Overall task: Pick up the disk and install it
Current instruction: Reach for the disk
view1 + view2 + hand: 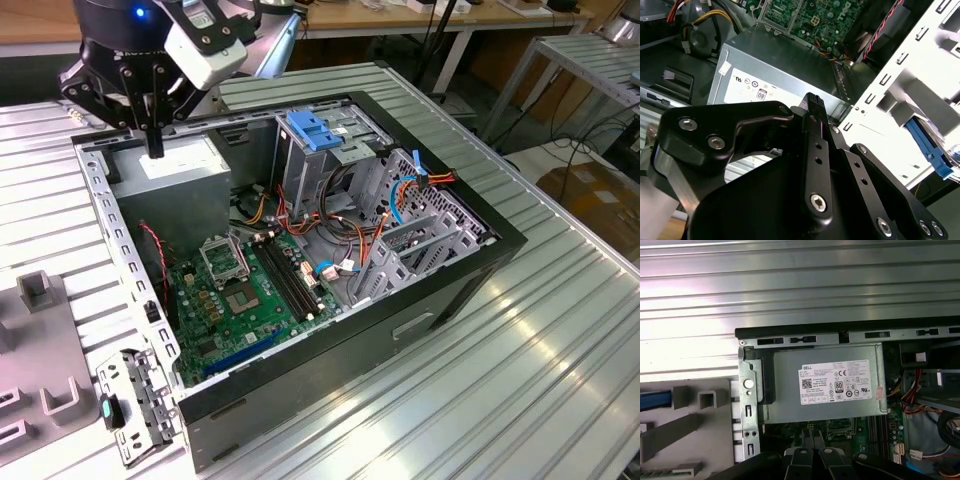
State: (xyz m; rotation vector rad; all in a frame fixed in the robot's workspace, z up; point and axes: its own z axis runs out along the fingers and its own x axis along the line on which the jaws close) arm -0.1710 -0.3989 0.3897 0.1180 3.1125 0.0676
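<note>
The gripper (154, 150) hung in the upper left of the exterior view, fingers pressed together and nothing between them. No load on board. Both wrist views backed that up: the black fingertips (807, 439) sat side by side, closed on air.

Straight below the tips lay the power supply (178, 166), a grey metal box with a white label, tucked into the far left corner of the open computer case (400, 335). The tips hovered just above that box, not touching it as far as the exterior view could tell.

Further into the case, the green motherboard (235, 290) filled the floor in the middle of the exterior view. Red and orange cables (330, 228) trailed across to the metal drive cage (410, 235) on the right. A light blue ribbed latch (315, 130) capped the cage at the top centre.

And the disk? It was outside the case. In the first wrist view its bright blue frame (655, 401) showed as a strip beside the blocks of the grey holder tray (690, 425). In the second wrist view the blue edge of the disk (926, 145) peeked out past the case's pale perforated side rail (900, 75). Either way it lay well apart from the gripper, not picked up.

The grey holder tray (40, 340) sat at the lower left of the exterior view, beside a loose metal bracket (135, 405). All of it rested on the ribbed metal table (520, 390).
</note>
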